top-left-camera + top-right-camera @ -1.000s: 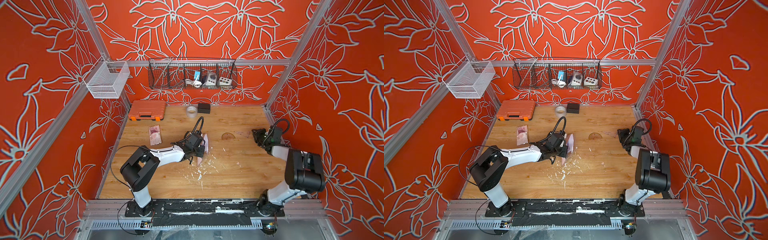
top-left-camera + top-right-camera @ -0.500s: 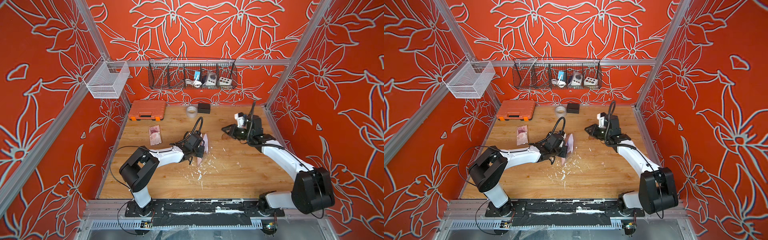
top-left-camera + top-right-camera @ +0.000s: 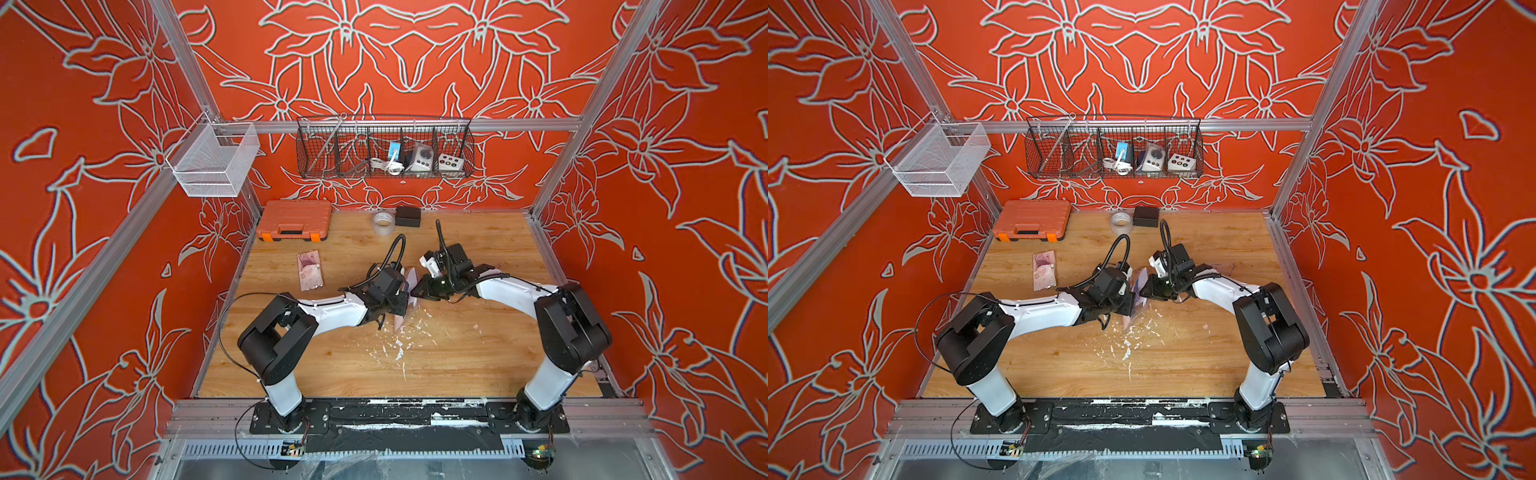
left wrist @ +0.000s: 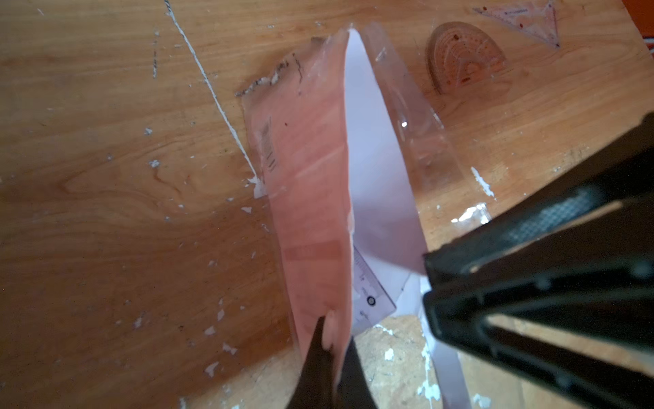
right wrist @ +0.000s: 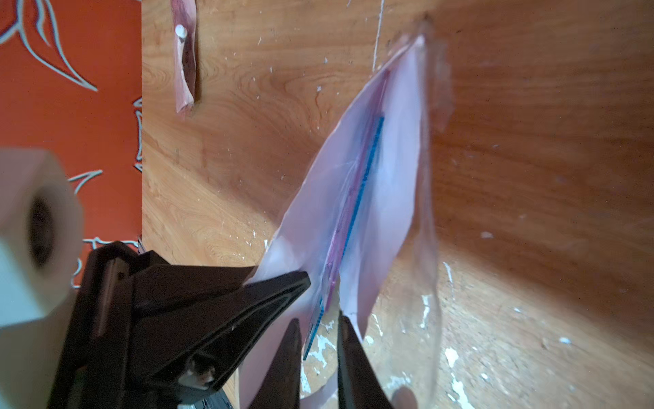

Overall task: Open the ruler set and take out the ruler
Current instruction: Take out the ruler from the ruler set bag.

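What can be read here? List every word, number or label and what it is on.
Nothing can be quoted.
On the ruler set sleeve: a barcode, unreadable.
On the ruler: scale and print, too small.
On the set square: print, blurred.

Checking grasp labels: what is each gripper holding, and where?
Left gripper pinches the ruler set pouch by one wall at its open end. Right gripper straddles the ruler, not yet clamped.

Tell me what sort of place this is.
Probably a robot test cell: a left arm and right arm mounted at a wooden table, aluminium frame posts holding flower-print walls, and a wire basket of gadgets.
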Available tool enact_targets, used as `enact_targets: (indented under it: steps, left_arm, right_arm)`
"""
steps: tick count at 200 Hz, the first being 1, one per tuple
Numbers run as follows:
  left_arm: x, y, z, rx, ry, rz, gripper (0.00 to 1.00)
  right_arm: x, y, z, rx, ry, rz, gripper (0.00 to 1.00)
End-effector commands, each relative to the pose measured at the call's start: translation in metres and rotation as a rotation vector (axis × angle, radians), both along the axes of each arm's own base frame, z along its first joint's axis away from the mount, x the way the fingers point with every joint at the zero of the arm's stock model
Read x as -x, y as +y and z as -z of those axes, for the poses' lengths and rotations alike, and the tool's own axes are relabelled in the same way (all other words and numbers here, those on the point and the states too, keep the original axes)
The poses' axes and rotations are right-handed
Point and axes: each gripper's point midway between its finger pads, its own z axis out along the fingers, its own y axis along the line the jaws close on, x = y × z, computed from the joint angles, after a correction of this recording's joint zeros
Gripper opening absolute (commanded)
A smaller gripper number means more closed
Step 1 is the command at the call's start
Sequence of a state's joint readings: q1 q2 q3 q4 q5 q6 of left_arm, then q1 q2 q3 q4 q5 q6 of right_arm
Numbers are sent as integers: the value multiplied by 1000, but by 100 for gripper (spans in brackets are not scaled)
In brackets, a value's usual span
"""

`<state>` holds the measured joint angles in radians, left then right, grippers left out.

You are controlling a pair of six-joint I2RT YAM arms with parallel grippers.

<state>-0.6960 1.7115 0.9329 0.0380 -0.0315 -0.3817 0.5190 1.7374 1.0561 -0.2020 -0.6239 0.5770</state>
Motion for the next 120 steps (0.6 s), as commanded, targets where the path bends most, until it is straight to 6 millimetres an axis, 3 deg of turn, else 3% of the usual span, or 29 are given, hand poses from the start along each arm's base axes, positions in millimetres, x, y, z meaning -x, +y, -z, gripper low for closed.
enact_targets:
  steps: [1, 33, 77, 100, 120]
  left_arm:
    - [9, 6, 8, -39, 12, 14, 0]
    - [9, 8, 8, -36, -2, 5, 0]
    - [9, 7, 10, -28, -9, 3, 0]
    - [9, 7, 10, -21, -11, 1, 0]
    - [10, 8, 11, -27, -11, 0, 0]
  right_arm:
    - [-4, -3, 15, 64, 5, -1, 21]
    - [-2, -7, 31, 105, 40, 1, 26]
    - [0, 8, 39, 59, 85, -36, 27]
    - [-1, 17, 37, 13, 102, -38, 23]
    - [-4, 19, 34, 14, 99, -22, 12]
